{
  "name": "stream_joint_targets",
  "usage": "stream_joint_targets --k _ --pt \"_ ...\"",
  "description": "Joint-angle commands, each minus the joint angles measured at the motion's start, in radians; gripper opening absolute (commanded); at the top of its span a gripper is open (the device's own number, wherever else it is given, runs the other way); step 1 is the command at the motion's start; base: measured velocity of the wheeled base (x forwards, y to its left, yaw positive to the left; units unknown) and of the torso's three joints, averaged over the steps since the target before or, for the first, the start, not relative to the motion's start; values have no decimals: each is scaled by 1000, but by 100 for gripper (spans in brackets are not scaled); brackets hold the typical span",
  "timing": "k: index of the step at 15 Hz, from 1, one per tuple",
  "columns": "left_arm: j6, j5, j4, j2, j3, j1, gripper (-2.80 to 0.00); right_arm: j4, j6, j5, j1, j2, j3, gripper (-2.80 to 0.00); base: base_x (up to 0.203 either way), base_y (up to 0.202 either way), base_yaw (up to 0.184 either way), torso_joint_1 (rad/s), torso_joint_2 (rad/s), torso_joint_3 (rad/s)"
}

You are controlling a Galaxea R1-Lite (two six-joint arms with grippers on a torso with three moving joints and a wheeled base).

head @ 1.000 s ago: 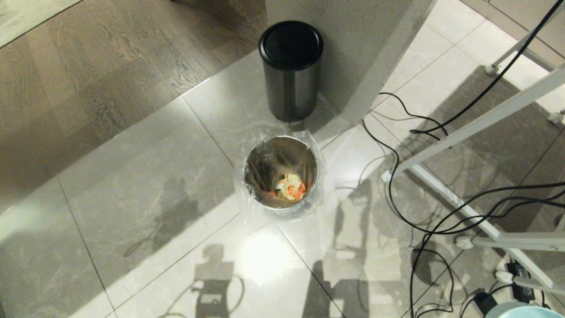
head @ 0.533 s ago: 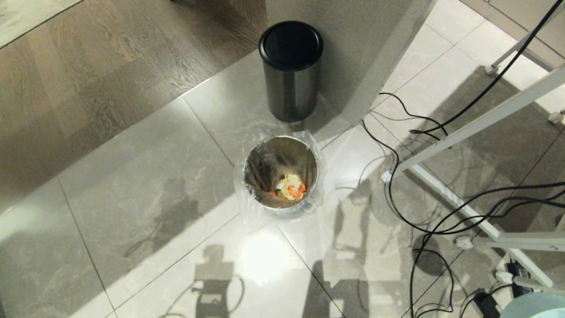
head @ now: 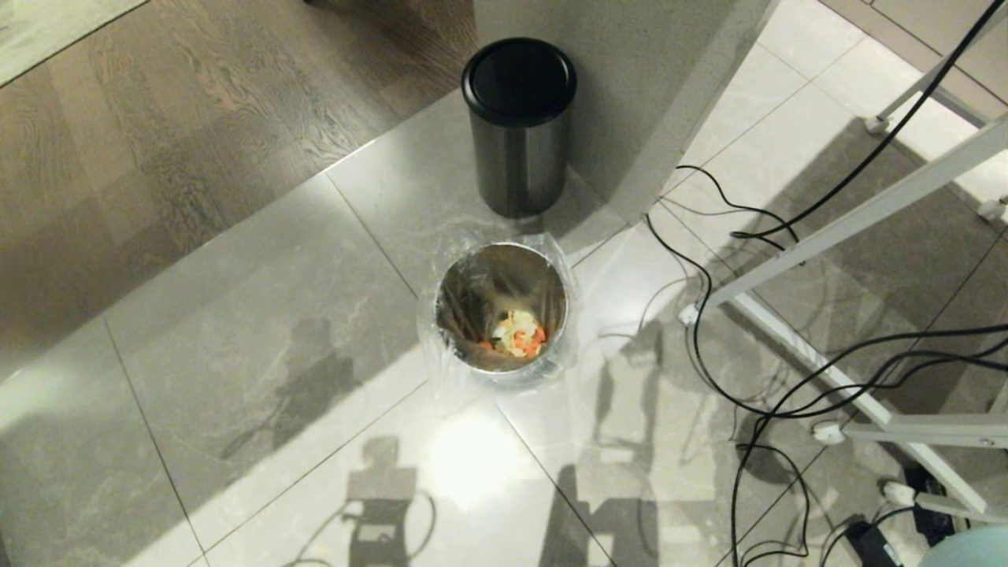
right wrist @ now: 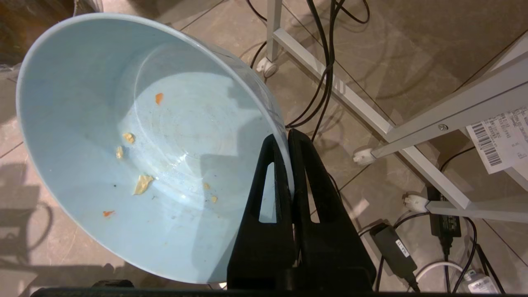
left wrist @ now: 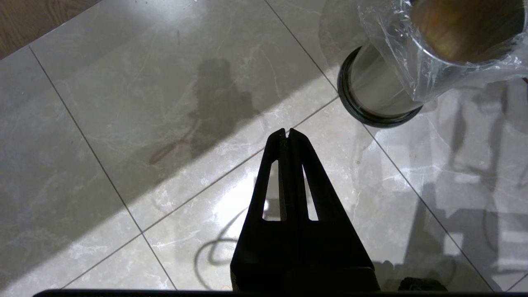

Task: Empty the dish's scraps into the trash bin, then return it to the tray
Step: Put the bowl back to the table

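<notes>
Two bins stand on the floor: one steel trash bin (head: 502, 307) holding one pile of scraps (head: 518, 335), and one taller dark bin (head: 519, 126) beyond it. One light-blue dish (right wrist: 136, 144) shows, and two claws, left claw (left wrist: 287, 133) and right claw (right wrist: 284, 138).

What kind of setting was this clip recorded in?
Probably an indoor lab or test space fitted out like a home: tiled floor meeting wood flooring, loose power cables around a white metal frame, and two bins, a lined steel trash bin and a taller dark bin.
</notes>
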Motion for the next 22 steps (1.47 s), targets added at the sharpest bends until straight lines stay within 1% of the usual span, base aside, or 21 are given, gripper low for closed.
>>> stream_joint_targets --k 1,22 --pt "-1 1 -1 1 0 -1 -280 -1 -2 -2 0 -2 0 -280 0 0 0 0 0 0" --pt "-1 0 -1 1 0 -1 -280 -2 1 0 0 -2 0 -280 0 0 0 0 0 0"
